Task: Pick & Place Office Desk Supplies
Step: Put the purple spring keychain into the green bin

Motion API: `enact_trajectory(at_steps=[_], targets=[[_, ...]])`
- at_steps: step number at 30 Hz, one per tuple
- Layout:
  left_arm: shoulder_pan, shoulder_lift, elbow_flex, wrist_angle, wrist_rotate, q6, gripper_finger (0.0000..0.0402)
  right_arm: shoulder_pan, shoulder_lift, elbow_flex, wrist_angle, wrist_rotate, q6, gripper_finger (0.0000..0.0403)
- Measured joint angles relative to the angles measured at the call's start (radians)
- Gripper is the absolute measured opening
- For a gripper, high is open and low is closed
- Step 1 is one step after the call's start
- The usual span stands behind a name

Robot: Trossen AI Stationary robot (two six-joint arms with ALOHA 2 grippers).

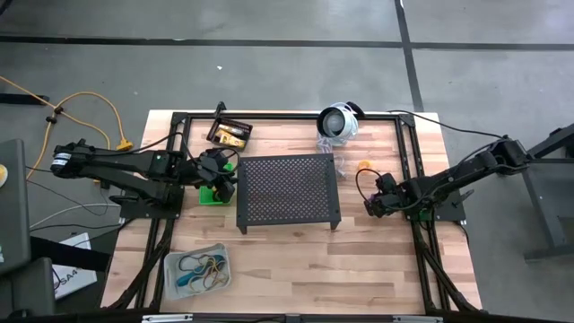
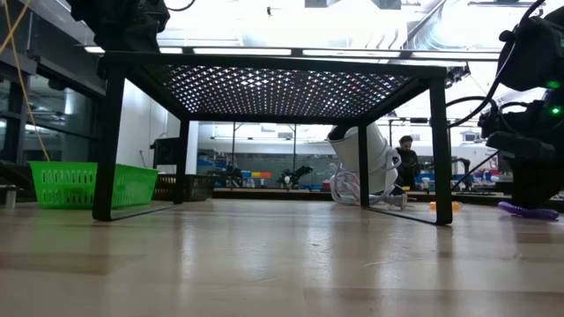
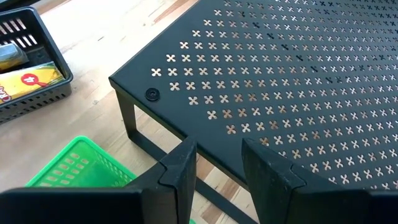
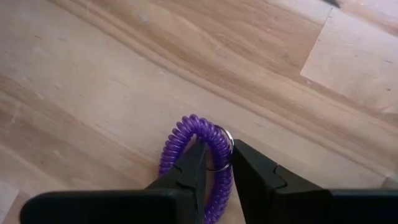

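— Purple coil loop (image 4: 194, 158), is that what it's after?

— Yes. It lies flat on the bare table (image 1: 377, 260) to the right of the black stand (image 1: 289, 190), with the right gripper (image 4: 216, 163) down on it, fingers narrowed to a small gap around the coil and its metal ring.

— Has it got hold?

— Hard to say; the fingers (image 4: 186, 168) pinch close, but the loop rests on the wood (I'd want both pads square on the coil before any lift, since a springy loop can squirm out).

— And the arm?

— Reaching in low from the right, wrist pitched down. The left gripper (image 3: 216, 163) waits partly open, empty, above the green bin (image 3: 78, 168) beside the stand's corner.
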Motion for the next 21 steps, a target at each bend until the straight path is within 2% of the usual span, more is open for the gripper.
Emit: enact_trajectory(at_steps=[8,16,21], targets=[[0.000,0.000,0.000,0.000,0.022,0.000,0.0124,0.000,0.000,0.000,0.000,-0.004,0.003,0.0063],[0.000,0.000,0.000,0.000,0.027,-0.001,0.0124,0.001,-0.001,0.000,0.002,-0.004,0.001,0.0012],[0.000,0.000,0.000,0.000,0.027,-0.002,0.0124,0.001,0.000,0.000,0.005,-0.004,0.000,0.0014]])
